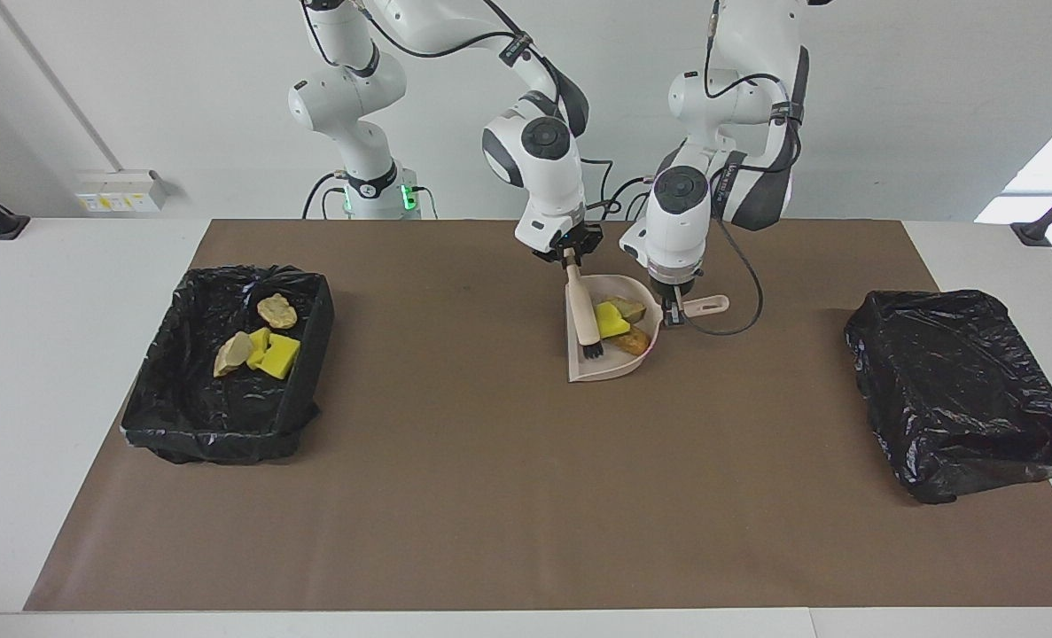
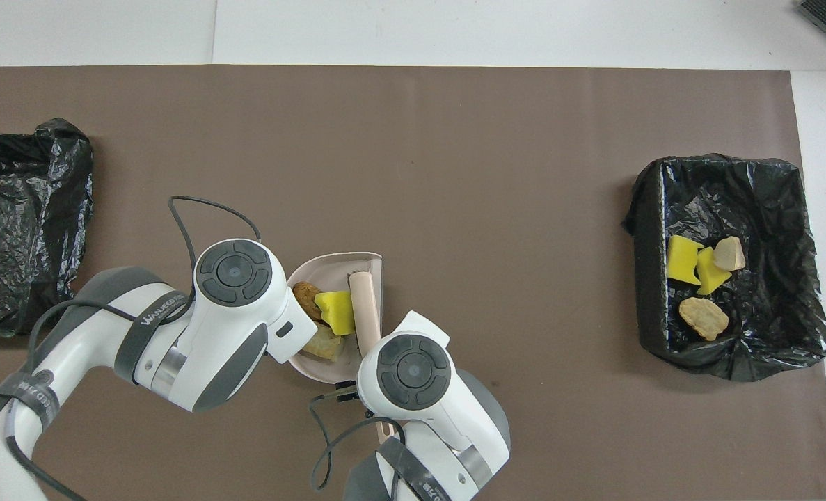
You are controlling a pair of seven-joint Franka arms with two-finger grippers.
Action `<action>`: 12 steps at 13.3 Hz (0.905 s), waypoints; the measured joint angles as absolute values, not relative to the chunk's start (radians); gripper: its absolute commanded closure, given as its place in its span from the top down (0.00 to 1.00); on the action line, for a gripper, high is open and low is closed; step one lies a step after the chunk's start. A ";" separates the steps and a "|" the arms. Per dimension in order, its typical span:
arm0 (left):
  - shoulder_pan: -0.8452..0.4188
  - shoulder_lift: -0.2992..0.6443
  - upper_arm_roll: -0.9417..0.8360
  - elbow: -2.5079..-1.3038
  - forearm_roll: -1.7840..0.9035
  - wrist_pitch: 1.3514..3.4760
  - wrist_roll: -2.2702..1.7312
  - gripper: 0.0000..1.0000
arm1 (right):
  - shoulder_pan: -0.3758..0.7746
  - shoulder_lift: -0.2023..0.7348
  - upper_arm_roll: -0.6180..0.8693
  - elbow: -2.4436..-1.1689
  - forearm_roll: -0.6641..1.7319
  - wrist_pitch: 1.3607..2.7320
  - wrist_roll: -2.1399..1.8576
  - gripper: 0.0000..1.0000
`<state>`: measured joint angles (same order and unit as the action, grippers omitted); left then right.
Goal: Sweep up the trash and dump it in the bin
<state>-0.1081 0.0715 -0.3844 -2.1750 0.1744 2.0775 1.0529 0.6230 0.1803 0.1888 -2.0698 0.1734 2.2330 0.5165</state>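
In the facing view we see the dustpan flat on the brown mat, near the robots' end of the table and about midway between the two bins. Our left gripper is closed on the pan's handle. Our right gripper is closed on the handle of the brush, which slants down into the pan with its dark bristles on the pan floor. Against the brush lies a yellow sponge; touching it are a tan chunk toward the robots and a golden chunk away from them. The open bin at the right arm's end holds four more scraps: two yellow sponge pieces and two tan chunks. The covered bin sits at the left arm's end, under black plastic

In the overhead view we find the pan partly hidden by both wrists. The brush lies along the pan's straight edge, inside it. The sponge touches the brush; the golden chunk and the tan chunk peek out from under the left arm. We cannot see either gripper's fingers here. The open bin shows its four scraps clustered together, and the covered bin is cut off by the frame edge
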 measured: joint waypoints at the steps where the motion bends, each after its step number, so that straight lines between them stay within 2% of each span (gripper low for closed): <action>1: -0.108 0.072 -0.384 -2.175 0.174 2.078 1.053 0.00 | 0.623 0.187 0.188 -2.070 0.109 2.232 0.518 0.00; 5: -0.108 0.072 -0.384 -2.175 0.174 2.078 1.053 0.00 | 0.623 0.189 0.188 -2.071 -0.035 2.212 0.519 0.00; 9: -0.108 0.072 -0.384 -2.175 0.173 2.078 1.053 0.00 | 0.623 0.177 0.188 -2.070 -0.188 2.135 0.520 0.00; 12: -0.108 0.072 -0.384 -2.175 0.173 2.078 1.053 0.00 | 0.622 0.175 0.187 -2.069 -0.225 2.136 0.534 0.00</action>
